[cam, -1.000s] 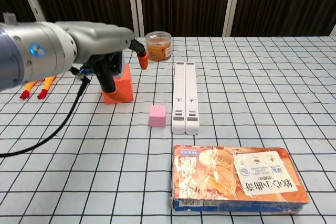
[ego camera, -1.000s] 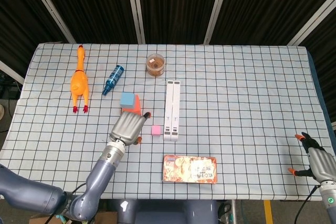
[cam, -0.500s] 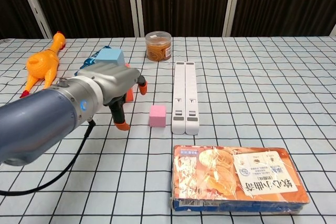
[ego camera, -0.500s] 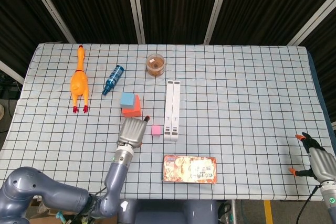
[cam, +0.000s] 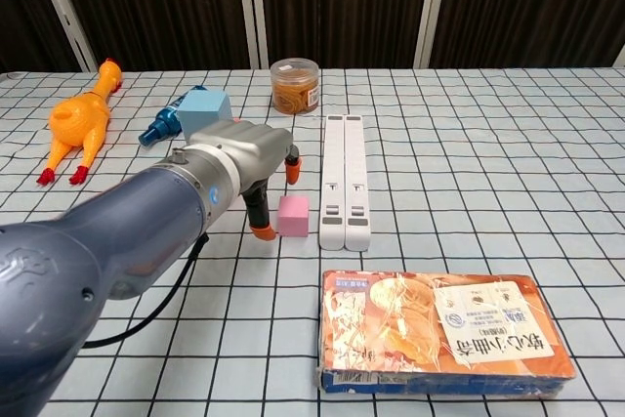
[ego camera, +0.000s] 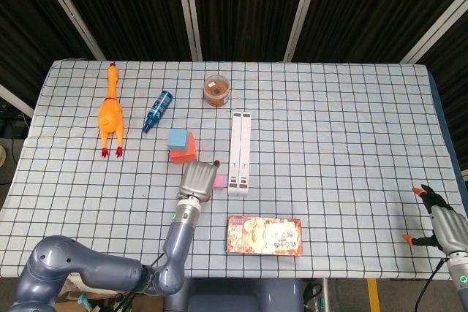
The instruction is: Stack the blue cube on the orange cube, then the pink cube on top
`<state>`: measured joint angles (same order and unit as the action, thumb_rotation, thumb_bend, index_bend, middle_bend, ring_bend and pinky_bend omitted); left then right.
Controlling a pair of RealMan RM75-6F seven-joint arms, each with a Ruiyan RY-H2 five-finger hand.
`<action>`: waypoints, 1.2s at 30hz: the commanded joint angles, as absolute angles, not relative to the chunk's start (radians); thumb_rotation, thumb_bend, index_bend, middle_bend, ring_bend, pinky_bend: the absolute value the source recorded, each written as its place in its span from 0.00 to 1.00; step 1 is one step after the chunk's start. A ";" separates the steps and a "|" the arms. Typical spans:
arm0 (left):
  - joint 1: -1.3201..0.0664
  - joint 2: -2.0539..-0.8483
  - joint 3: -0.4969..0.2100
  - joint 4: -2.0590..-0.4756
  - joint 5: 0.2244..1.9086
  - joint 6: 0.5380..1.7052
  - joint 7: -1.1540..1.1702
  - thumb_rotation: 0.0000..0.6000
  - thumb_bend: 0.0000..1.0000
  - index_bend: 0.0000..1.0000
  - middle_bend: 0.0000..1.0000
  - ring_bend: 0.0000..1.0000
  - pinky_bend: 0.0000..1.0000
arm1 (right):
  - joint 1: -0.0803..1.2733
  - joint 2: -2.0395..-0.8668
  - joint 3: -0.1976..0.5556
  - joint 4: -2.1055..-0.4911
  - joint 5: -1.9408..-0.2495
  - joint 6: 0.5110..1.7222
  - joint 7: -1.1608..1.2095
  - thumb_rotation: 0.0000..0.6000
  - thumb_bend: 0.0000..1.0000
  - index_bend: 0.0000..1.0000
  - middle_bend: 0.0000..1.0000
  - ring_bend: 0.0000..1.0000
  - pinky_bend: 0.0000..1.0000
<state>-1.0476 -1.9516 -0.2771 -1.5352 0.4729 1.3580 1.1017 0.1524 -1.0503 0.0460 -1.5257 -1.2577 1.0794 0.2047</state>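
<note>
Although the table (ego camera: 351, 180) carries a good deal of clutter, only three small pieces matter. The left arm (cam: 107, 241), the bulkiest thing in view, reaches in from the near edge toward the middle, its left hand (cam: 256, 158) turned back-up just beside the pink cube (cam: 293, 215); one orange-tipped finger is planted at the cube's left side, another hangs above it, and the hand looks spread with nothing in it, though whether the finger touches the cube I cannot tell. The right hand (ego camera: 441, 223) idles over the near right corner, fingers apart and empty. The blue cube (ego camera: 177, 137) already sits on the orange cube (ego camera: 186, 150), left of the table's middle, seemingly a little offset toward the far-left. The pink cube lies close against the long white bar (ego camera: 239, 153), between it and the stack. It looks light, rigid and smooth-faced, likely easy to tip or skid, so I would pinch two opposite side faces at mid-height, avoiding the bar's side.
</note>
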 commanded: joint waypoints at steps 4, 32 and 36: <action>-1.048 -1.964 -0.282 -1.523 0.478 1.364 1.117 1.00 0.25 0.31 0.95 0.77 0.79 | 0.153 -1.050 0.046 -1.526 -1.259 1.079 0.206 1.00 0.04 0.13 0.05 0.10 0.21; -1.050 -2.014 -0.305 -1.456 0.499 1.334 1.138 1.00 0.30 0.37 0.96 0.78 0.80 | 0.156 -1.054 0.045 -1.518 -1.260 1.068 0.214 1.00 0.04 0.14 0.05 0.10 0.21; -1.046 -2.016 -0.305 -1.454 0.507 1.338 1.140 1.00 0.30 0.37 0.96 0.78 0.80 | 0.157 -1.054 0.044 -1.519 -1.258 1.064 0.212 1.00 0.04 0.14 0.05 0.10 0.21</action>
